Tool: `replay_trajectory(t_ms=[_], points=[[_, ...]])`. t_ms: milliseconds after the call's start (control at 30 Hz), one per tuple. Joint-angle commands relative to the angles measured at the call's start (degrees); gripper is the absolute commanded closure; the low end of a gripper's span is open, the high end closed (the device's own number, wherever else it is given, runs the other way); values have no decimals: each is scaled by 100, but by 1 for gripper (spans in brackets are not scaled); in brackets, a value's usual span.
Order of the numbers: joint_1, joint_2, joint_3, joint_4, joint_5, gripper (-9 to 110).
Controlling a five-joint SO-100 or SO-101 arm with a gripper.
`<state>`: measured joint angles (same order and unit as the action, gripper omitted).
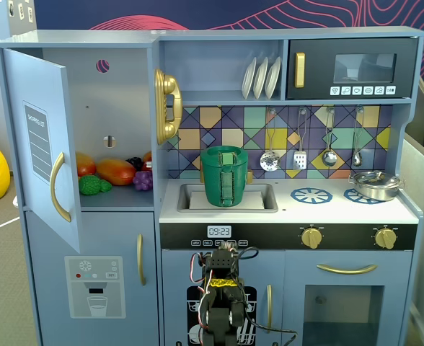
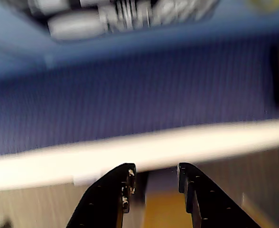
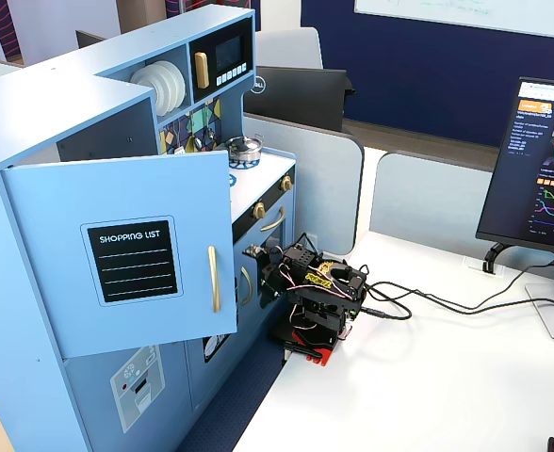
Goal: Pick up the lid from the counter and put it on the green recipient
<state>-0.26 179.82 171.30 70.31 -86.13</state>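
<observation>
The green recipient (image 1: 224, 180), a tall dark-green pot with a lighter tab handle on its front, stands in the sink of the toy kitchen. The lid (image 1: 225, 152), a flat green disc with a small knob, appears to lie on top of the pot. My arm (image 1: 222, 299) is folded low in front of the kitchen's lower doors, far below the pot; it also shows in a fixed view (image 3: 315, 294). In the blurred wrist view my gripper (image 2: 153, 167) has its black jaws apart with nothing between them. The pot is out of the wrist view.
A silver pan (image 1: 375, 184) sits on the right blue burner ring, and the left burner ring (image 1: 311, 194) is bare. The fridge door (image 1: 46, 144) hangs open at the left, with toy food inside. Utensils (image 1: 298, 155) hang on the back wall. A monitor (image 3: 536, 169) and cables lie on the white table.
</observation>
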Motion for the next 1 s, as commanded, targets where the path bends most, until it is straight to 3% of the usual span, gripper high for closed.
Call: replay_trajectory(t_ms=[0, 167, 400, 967], points=[[-220, 211, 26, 1028, 132, 101], [-176, 220, 35, 1670, 404, 101], [79, 229, 35, 1749, -132, 100], [220, 229, 35, 1749, -53, 100]])
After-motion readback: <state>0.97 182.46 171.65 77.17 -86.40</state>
